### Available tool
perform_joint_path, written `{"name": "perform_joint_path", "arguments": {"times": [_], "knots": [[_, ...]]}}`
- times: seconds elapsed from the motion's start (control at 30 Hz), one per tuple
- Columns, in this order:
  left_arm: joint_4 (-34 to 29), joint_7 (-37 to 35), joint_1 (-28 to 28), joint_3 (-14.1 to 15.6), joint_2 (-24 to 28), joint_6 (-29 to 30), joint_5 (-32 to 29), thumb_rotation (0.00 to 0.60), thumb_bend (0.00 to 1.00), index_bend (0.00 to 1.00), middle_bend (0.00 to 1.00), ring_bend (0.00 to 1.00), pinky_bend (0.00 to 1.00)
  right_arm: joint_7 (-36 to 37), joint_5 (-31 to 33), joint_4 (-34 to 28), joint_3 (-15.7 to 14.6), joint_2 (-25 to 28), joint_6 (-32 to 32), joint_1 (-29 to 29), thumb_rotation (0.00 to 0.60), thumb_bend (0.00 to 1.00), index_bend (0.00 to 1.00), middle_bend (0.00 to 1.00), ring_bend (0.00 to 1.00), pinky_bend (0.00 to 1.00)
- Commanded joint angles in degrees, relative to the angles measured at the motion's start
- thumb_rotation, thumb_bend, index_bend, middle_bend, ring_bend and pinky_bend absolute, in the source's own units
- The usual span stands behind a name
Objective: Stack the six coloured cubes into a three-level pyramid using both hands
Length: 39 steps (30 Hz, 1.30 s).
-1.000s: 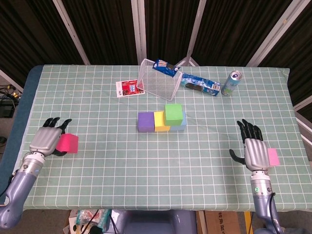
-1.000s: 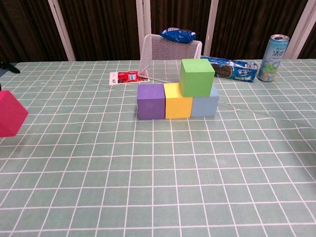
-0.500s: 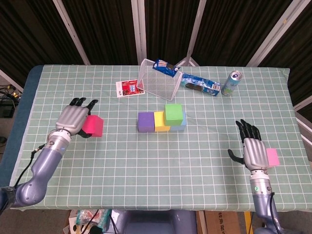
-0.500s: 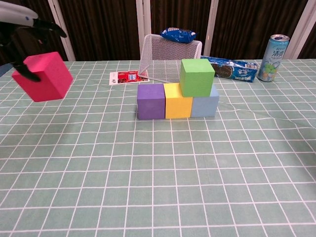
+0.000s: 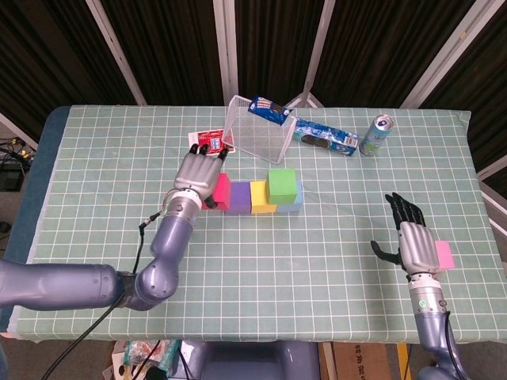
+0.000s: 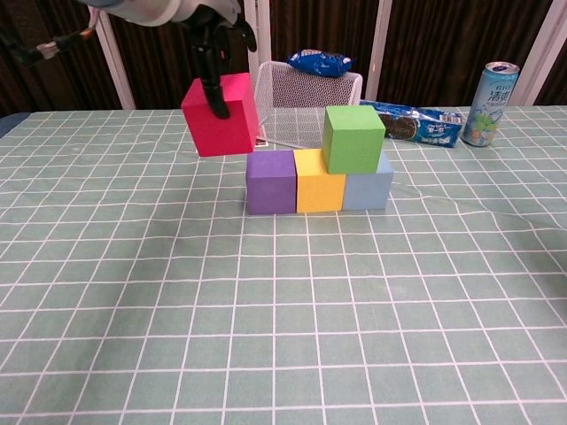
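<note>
Where robot hand (image 5: 200, 172) grips, red cube (image 6: 221, 115) half hidden

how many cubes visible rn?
6: purple cube, yellow cube and blue cube in a row; green cube on top; red cube in left hand; pink cube beside right hand.

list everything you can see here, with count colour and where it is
red cube: 1, red, held in the air left of the row
purple cube: 1, row's left end
yellow cube: 1, row's middle
blue cube: 1, light blue, row's right end
green cube: 1, on yellow and blue cubes
pink cube: 1, beside right hand
mesh basket: 1, white, behind cubes
snack packets: 2, blue, by basket
can: 1, far right
card: 1, red-white
left hand: holds red cube
right hand: open
</note>
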Motion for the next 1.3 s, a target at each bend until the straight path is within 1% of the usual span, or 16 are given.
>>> {"name": "perform_joint_path", "arguments": {"times": [0.03,0.2,0.53,1.17,1.3], "knots": [[3.7,3.5,-3.7,-1.4,-3.2,2.0,-3.2,0.600,0.24,0.01,0.45,0.05,0.05,1.4,0.3,-0.2,0.4,0.7,-0.7,-0.2,0.600,0.32,0.00,0.00,0.00,0.00],[7.9,7.1,-6.8,-2.1,-6.5,3.5,-5.1,0.600,0.25,0.01,0.45,0.05,0.05,3.8,0.8,-0.2,1.1,1.6,-1.5,-0.5,0.600,0.32,0.00,0.00,0.00,0.00],[15.3,10.5,-9.2,-4.2,-11.7,3.8,-7.3,0.600,0.25,0.01,0.45,0.05,0.05,5.8,0.1,-0.5,1.2,2.7,-1.9,-1.0,0.600,0.32,0.00,0.00,0.00,0.00],[25.2,13.3,-9.9,-7.5,-17.7,1.9,-6.5,0.600,0.25,0.01,0.44,0.05,0.05,6.5,0.5,-0.1,1.1,2.4,-3.5,-0.8,0.600,0.32,0.00,0.00,0.00,0.00],[27.4,13.3,-9.8,-8.6,-19.1,1.0,-6.6,0.600,0.25,0.01,0.44,0.05,0.05,6.8,0.7,0.0,1.1,2.3,-4.0,-0.7,0.600,0.32,0.00,0.00,0.00,0.00]]}}
